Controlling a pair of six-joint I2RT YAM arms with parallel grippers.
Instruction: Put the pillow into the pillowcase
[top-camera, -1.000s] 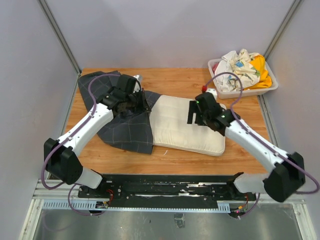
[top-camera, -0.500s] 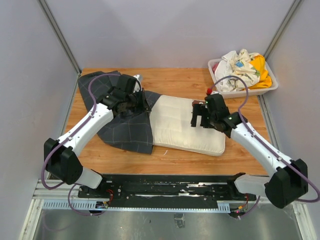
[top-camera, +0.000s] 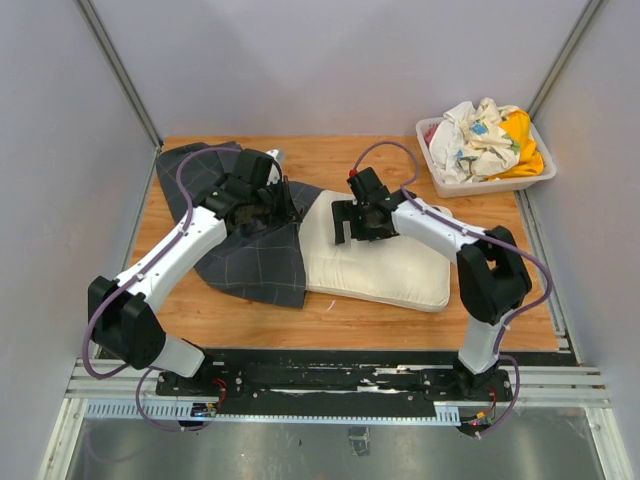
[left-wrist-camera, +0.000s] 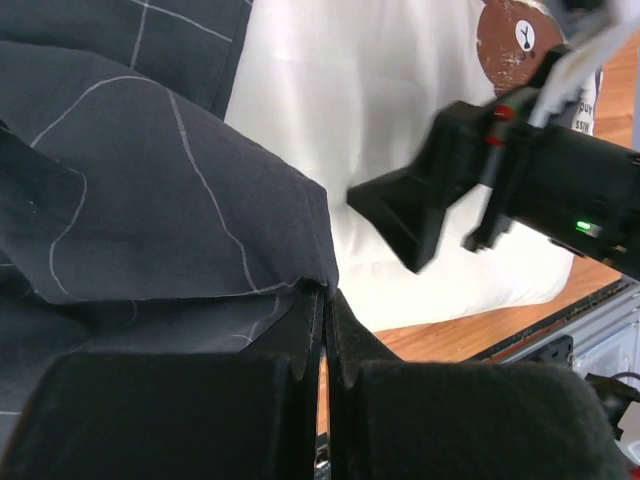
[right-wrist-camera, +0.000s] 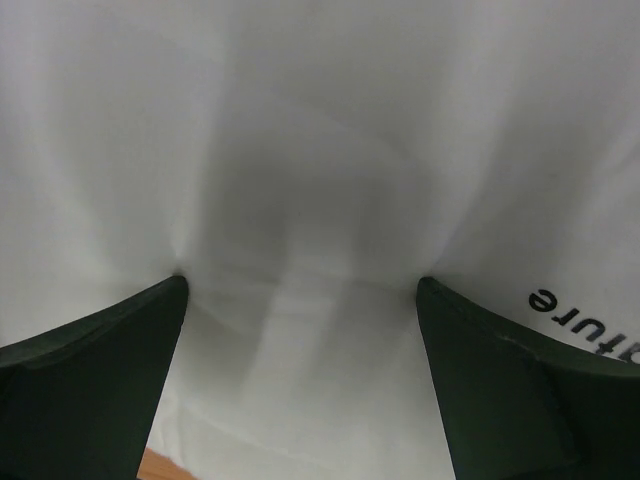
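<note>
Presently, left gripper (left-wrist-camera: 321, 300) is clamped on the pillowcase (top-camera: 250, 260) hem, left half of the desk (top-camera: 350, 155). Right gripper (right-wrist-camera: 300, 285), jaws spread wide, touches down on the pillow (top-camera: 385, 265) near its left end, mid-desk. Bare wood borders front and rear edges.

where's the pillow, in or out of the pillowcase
Out: nearly the whole pillow lies bare, one end against the pillowcase.
</note>
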